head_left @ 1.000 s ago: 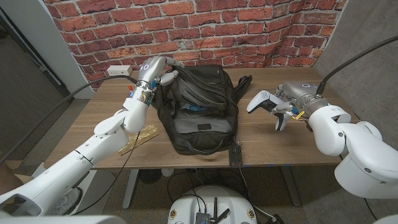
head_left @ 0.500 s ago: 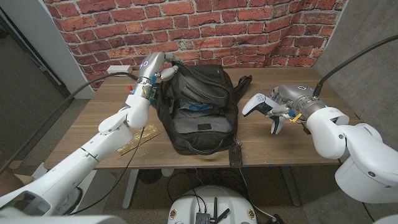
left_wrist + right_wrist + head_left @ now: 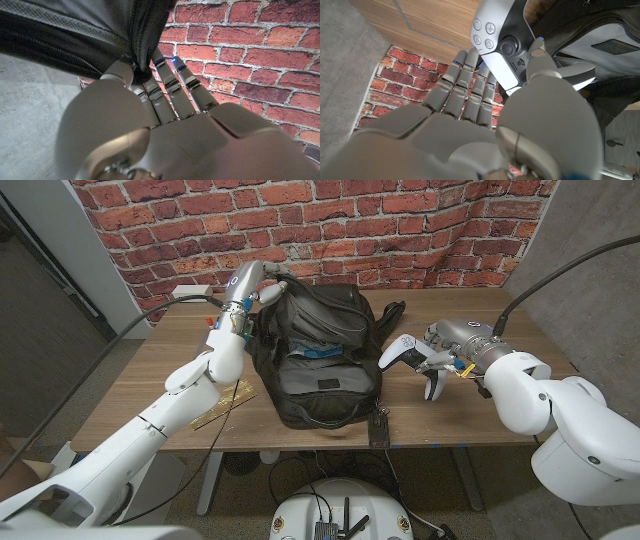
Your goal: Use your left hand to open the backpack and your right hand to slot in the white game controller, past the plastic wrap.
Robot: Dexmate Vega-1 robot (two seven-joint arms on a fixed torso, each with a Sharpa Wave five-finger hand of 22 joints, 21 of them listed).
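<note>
backpack (image 3: 322, 355) sits mid-table, top gaping, blue-and-white item showing inside, left hand (image 3: 258, 288) pinching the opening's edge at the bag's 10 o'clock, right hand (image 3: 447, 352) gripping white controller (image 3: 400, 353) just off the bag's 3 o'clock side

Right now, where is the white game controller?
In the head view the white game controller is held in the right hand, above the table just right of the black backpack.

The wooden table (image 3: 470, 415) carries the black backpack (image 3: 320, 360) at its middle, a flat yellowish strip (image 3: 222, 404) near its left front, and a white power strip (image 3: 192, 293) at the back.
</note>
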